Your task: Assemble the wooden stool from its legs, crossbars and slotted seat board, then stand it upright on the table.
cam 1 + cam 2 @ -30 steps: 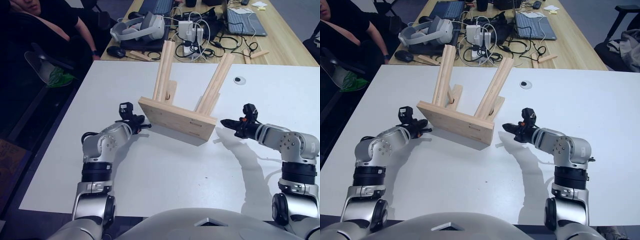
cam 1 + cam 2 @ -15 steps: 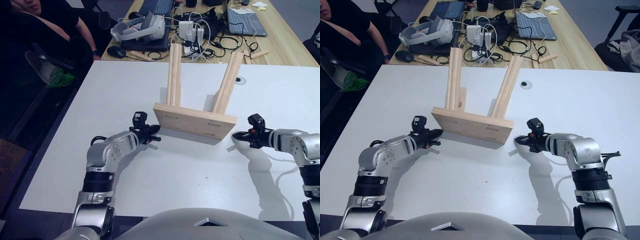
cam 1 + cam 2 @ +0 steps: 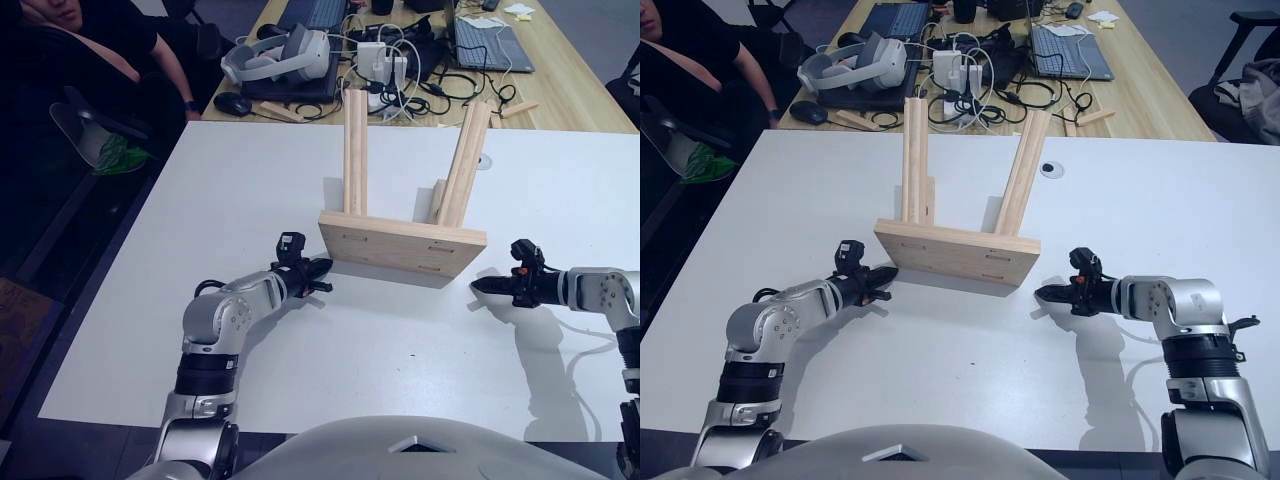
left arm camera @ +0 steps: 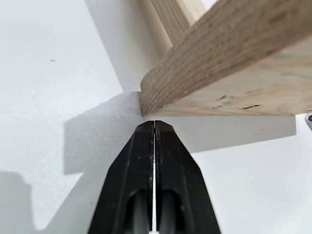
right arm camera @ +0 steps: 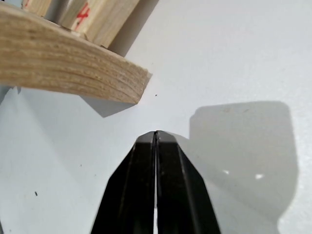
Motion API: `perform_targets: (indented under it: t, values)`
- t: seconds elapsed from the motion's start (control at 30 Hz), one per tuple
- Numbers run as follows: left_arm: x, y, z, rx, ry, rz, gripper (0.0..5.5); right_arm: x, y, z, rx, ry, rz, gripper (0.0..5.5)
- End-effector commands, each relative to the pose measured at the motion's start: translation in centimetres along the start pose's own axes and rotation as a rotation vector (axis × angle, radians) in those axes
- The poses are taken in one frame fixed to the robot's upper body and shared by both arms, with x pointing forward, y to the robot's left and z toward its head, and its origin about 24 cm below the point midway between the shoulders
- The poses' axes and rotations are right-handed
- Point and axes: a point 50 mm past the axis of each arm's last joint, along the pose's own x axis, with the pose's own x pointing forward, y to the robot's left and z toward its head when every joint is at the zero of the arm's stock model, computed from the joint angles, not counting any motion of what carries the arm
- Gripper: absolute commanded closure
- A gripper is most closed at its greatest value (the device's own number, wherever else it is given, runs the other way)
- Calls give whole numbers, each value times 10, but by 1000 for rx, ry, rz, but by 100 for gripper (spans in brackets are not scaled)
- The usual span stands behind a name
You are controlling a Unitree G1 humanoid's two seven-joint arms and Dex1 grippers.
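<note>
The left gripper is pressed shut with nothing in it. Its tip sits right at the left lower corner of the seat board, seemingly touching, though the wrist view leaves that fine line unsettled. The right gripper is likewise closed and empty, pointing at the board's right corner but apart from it, with bare table between.

The board is mid-table with its slotted face toward the robot. The legs run away from it toward the far edge. Open white surface lies in front of the board, down to the near edge and out to both sides. Beyond the leg tips little table is left before the wooden desk with its headset and cables.

The wrist views show the layered end grain of the board and the shadow under its corners, which the head views cannot resolve. The head views alone give the whole stool. The far legs hide behind the near ones, and a crossbar shows only in part beside the right legs.
</note>
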Motion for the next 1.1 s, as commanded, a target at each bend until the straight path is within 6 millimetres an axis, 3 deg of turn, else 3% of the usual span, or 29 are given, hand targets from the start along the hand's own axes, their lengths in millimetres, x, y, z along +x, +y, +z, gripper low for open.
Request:
perform_targets:
  t: [0.03, 0.27, 1.1]
  values:
    - [2, 5, 1, 4, 13, 60, 547, 8, 2, 2, -59, 33, -52, 550]
    - [-2, 17, 8, 0, 1, 179, 547, 17, 6, 5, -81, 21, -51, 550]
    - [9, 5, 11, -4, -25, 91, 547, 29, 11, 14, -53, -30, -11, 550]
